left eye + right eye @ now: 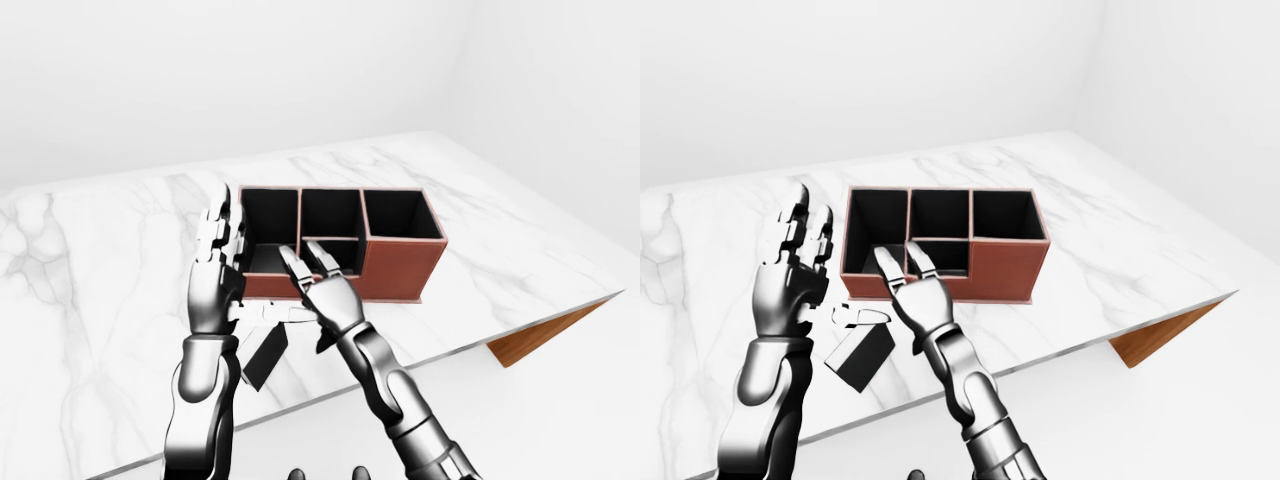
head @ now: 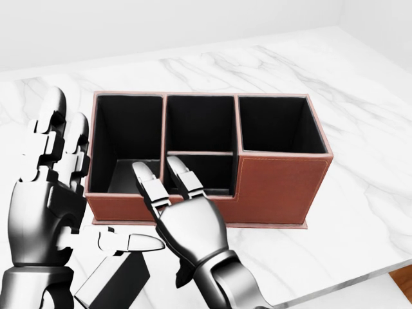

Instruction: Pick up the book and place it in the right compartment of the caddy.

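Note:
The book (image 2: 113, 281), a dark block, lies on the marble table at the bottom left of the head view, partly cut off by the frame. The brown caddy (image 2: 278, 187) with black compartments stands above it; its right compartment (image 2: 280, 125) holds nothing. My left hand (image 2: 90, 193) is open, fingers upright beside the caddy's left wall, thumb stretched out just above the book. My right hand (image 2: 170, 219) is open too, back facing me, fingers pointing at the caddy's low middle wall, just right of the book. Neither hand grips the book.
The white marble table (image 1: 1090, 250) reaches far to the left and right of the caddy. Its near edge (image 1: 1060, 352) runs across the bottom right of the right-eye view, with a brown wooden corner (image 1: 1160, 338) beneath it. Plain white walls stand behind.

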You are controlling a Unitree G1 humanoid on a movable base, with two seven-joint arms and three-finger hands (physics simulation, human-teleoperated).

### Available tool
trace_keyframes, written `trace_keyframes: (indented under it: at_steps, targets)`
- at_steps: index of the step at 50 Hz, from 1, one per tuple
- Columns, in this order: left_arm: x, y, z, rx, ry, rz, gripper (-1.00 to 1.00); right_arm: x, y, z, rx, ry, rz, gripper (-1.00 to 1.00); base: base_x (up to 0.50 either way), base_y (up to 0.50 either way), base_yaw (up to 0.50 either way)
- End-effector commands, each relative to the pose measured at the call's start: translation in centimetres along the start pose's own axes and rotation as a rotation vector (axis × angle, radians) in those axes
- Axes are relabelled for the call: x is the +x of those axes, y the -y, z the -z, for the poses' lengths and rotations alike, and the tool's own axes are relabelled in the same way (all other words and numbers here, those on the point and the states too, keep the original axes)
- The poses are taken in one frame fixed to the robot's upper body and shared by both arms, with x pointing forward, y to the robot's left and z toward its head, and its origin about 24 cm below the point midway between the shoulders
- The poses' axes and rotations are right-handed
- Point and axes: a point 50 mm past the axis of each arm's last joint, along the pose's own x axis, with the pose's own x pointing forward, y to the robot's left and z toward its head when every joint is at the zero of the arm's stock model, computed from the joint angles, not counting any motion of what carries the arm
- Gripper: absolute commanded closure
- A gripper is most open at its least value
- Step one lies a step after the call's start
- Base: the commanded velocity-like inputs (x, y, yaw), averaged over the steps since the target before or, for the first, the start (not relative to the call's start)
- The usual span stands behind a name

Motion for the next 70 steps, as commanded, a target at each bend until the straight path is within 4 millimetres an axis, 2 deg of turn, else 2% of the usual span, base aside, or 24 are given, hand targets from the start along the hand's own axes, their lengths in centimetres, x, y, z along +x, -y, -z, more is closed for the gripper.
trace_keyframes:
  at_steps: [1,11,17,29,41,58,70]
  targets:
    - [-0.1,-0.1,0.3,0.0,-0.014,0.001,-1.0,0.4,-1.0,-0.8,-0.014,0.018,-0.015,-1.0,0.0,0.0,0.0]
    - [-0.2,-0.1,0.4,0.0,-0.018,0.002,-1.0,0.8,-1.7,-2.2,-0.023,0.055,-0.03,-1.0,0.0,0.0,0.0]
    - [-0.2,-0.1,0.4,0.0,-0.021,0.002,-1.0,0.8,-2.9,-3.0,-0.033,0.075,-0.052,-1.0,0.0,0.0,0.0]
    - [-0.2,-0.1,0.4,0.0,-0.018,0.002,-1.0,1.1,-5.9,-3.1,-0.09,0.083,-0.103,-1.0,0.0,0.0,0.0]
    - [-0.2,0.0,0.6,-0.003,-0.03,0.005,-1.0,1.5,-7.2,-2.9,-0.12,0.085,-0.127,-1.0,0.0,0.0,0.0]
    - [-0.1,0.0,0.6,-0.003,-0.028,0.008,-1.0,2.6,-7.6,-2.9,-0.157,0.102,-0.135,-1.0,0.0,0.0,0.0]
    - [-0.3,0.0,1.2,-0.006,-0.056,0.008,-1.0,3.3,-7.3,-4.2,-0.165,0.139,-0.128,-1.0,0.0,0.0,0.0]
